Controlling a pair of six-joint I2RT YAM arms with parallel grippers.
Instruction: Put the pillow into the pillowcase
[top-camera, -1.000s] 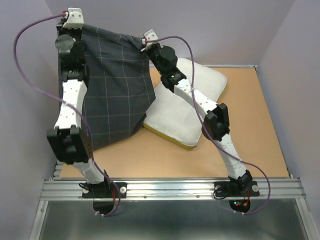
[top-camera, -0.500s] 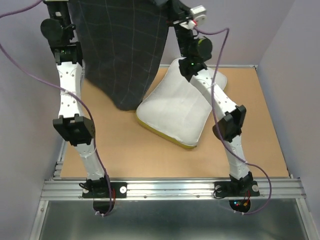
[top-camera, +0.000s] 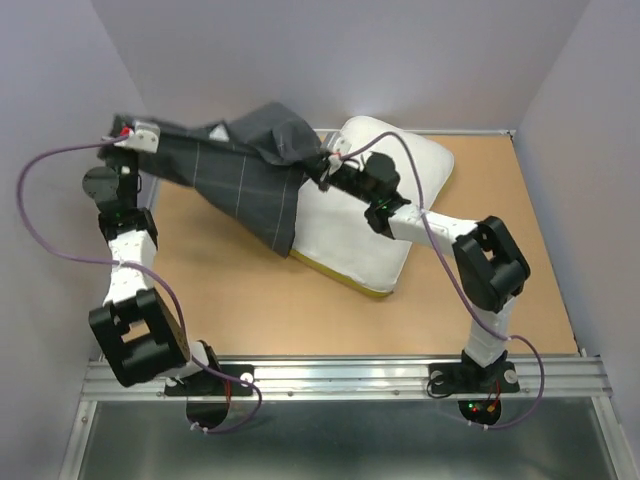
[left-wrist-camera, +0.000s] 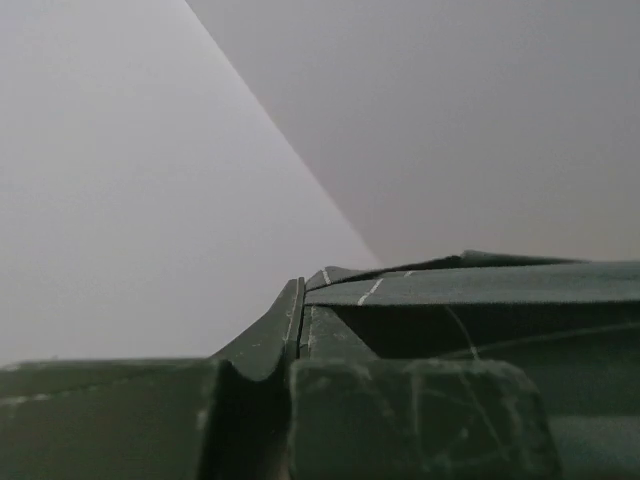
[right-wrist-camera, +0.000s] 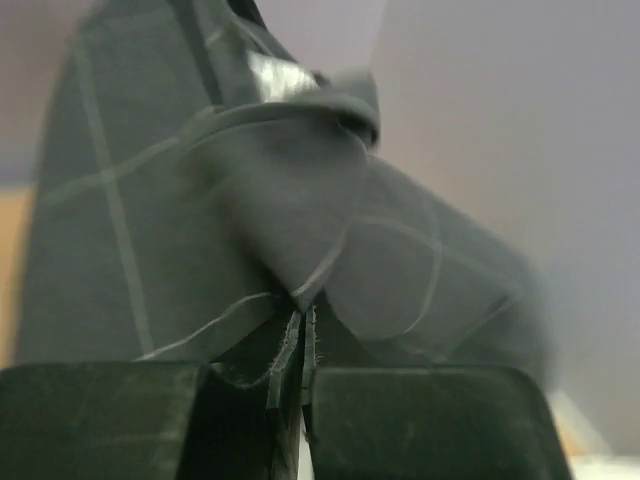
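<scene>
The pillowcase (top-camera: 245, 170), dark grey with a pale grid, hangs stretched between my two grippers above the back of the table. My left gripper (top-camera: 150, 140) is shut on its left corner; the pinched cloth (left-wrist-camera: 400, 290) shows in the left wrist view. My right gripper (top-camera: 322, 168) is shut on its right edge, and the cloth (right-wrist-camera: 200, 220) bunches right in front of the fingers. The pillow (top-camera: 375, 215), white with a yellow band, lies on the table at the back right. The pillowcase's lower tip drapes over the pillow's left edge.
The orange-brown tabletop (top-camera: 250, 300) is boxed in by pale lilac walls (top-camera: 60, 120) on the left, back and right. A metal rail (top-camera: 350, 375) with both arm bases runs along the near edge.
Both arms have swung down from high up. The pillowcase, which hung tall and vertical half a second ago, now stretches low and slanted, its tip on the pillow's left edge. The pillow has not moved.
</scene>
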